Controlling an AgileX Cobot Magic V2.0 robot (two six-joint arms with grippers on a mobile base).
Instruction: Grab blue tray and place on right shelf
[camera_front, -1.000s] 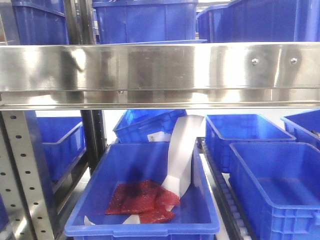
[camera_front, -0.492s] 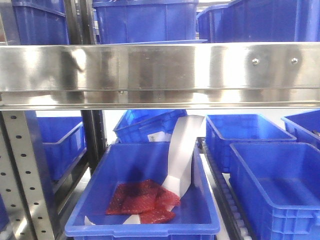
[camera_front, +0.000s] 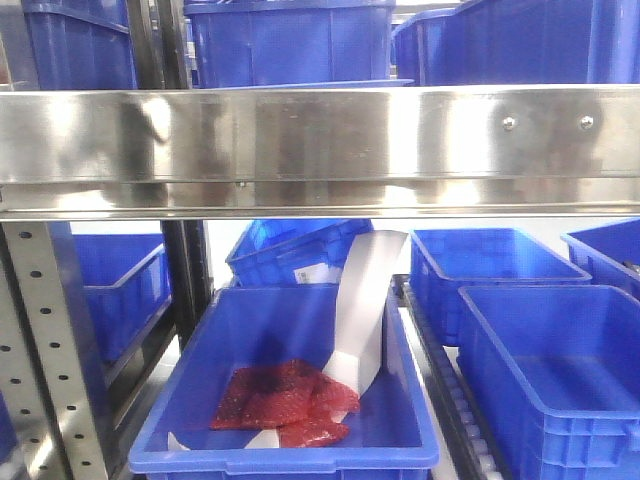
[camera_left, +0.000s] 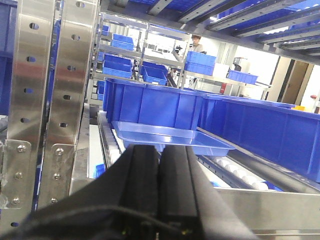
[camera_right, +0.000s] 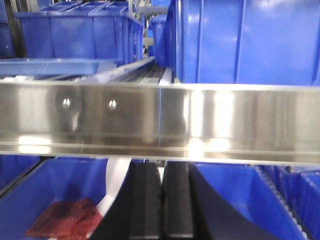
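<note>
Approach is judged to be the step in hand, since nothing is yet gripped. In the left wrist view, the blue tray (camera_left: 172, 138) is seen at mid-frame, resting on white rollers in front of a deep blue bin (camera_left: 150, 105), just beyond the left gripper (camera_left: 161, 150), whose black fingers are pressed together and hold nothing. The fingers would need to be parted before the near rim is reached, and the rim taken squarely so the shallow tray is not tipped. In the right wrist view, the right gripper (camera_right: 161, 172), likewise closed and empty, is seen at lower centre below the right shelf (camera_right: 210, 122).
</note>
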